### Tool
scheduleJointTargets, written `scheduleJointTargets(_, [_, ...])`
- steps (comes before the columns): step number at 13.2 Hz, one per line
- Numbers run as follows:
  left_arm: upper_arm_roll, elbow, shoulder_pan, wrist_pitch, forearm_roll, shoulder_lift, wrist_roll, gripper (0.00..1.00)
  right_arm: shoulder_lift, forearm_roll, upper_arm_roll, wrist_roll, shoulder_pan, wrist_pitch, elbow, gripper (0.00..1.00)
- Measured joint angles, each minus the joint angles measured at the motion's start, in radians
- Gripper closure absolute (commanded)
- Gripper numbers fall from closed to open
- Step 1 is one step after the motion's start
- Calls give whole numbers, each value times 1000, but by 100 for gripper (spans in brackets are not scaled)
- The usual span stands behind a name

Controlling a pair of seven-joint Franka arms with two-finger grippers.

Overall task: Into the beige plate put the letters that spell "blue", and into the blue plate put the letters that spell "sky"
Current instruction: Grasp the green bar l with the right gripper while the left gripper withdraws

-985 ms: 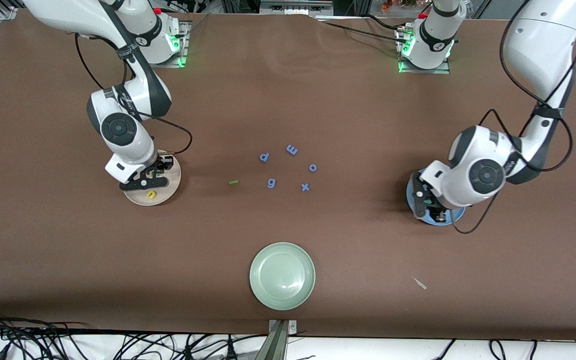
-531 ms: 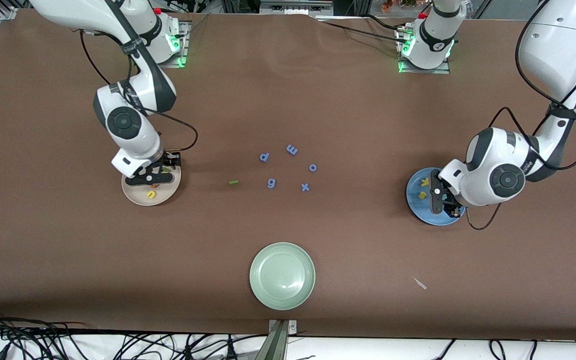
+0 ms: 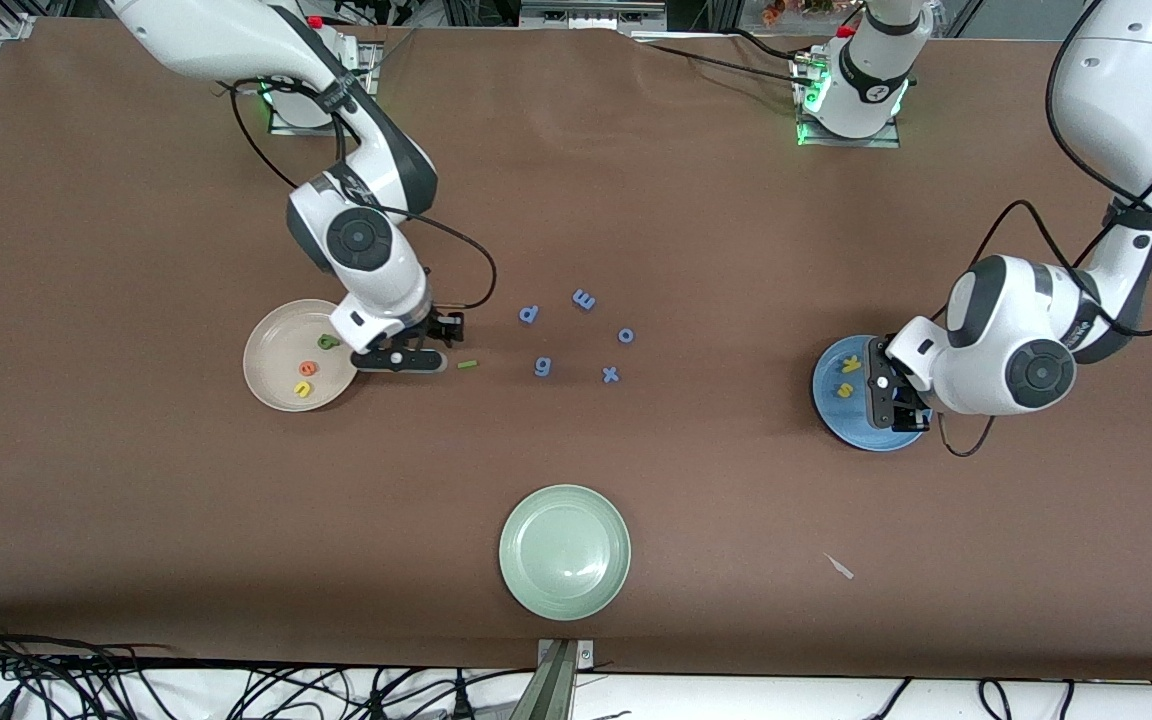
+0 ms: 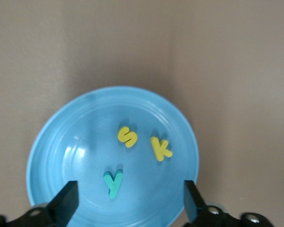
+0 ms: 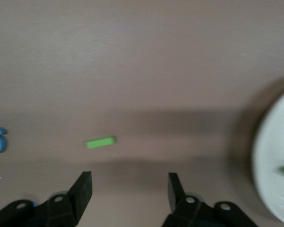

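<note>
- On the brown desk (image 3: pixel 696 200) three round, shallow plates with raised rims are counted: the beige plate (image 3: pixel 271 345) toward the right arm's end, the blue plate (image 3: pixel 861 432) toward the left arm's end, and a pale green plate (image 3: pixel 564 552) nearest the front camera.
- Three small foam letters are seen in the beige plate: a dark green b (image 3: pixel 327 342), an orange e (image 3: pixel 309 368) and a yellow u (image 3: pixel 303 389).
- One thin green bar l (image 3: pixel 467 364) is left flat on the desk, just beside the right hand (image 3: pixel 406 361) and between the beige plate and the periwinkle letters.
- Three letters are held in the blue plate: a yellow s (image 4: pixel 127 136), a yellow k (image 4: pixel 160 148) and a teal y (image 4: pixel 113 183), all lying flat and apart.
- Five periwinkle-blue letters (image 3: pixel 576 335) are scattered in a loose ring at mid-desk.
- One small pale scrap (image 3: pixel 839 566) is noted on the desk nearer the front camera than the blue plate.
- The left hand (image 4: pixel 130 203) is held over the blue plate, its fingers spread wide with nothing between them.
- The right hand is held low over bare desk between the beige plate and the l, its fingers apart and gripping nothing.
</note>
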Motion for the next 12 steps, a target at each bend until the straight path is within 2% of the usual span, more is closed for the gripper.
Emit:
scheduleJointTargets(3, [-26, 120, 0, -171, -33, -7, -118, 0, 65, -36, 0, -27, 28, 65, 32, 22])
scheduleJointTargets(6, [-88, 222, -1, -313, -35, -11, -352, 0, 88, -52, -1, -66, 27, 91, 32, 22])
scheduleJointTargets(8, [-115, 276, -3, -382, -58, -15, -518, 0, 108, -79, -1, -67, 27, 121, 32, 22])
scheduleJointTargets(10, [-116, 316, -2, -427, -118, -30, -664, 0, 131, -114, -2, -67, 27, 145, 33, 22])
scheduleJointTargets(12, [-119, 333, -2, -448, -130, -55, -793, 0, 149, -129, -3, -67, 27, 164, 33, 25])
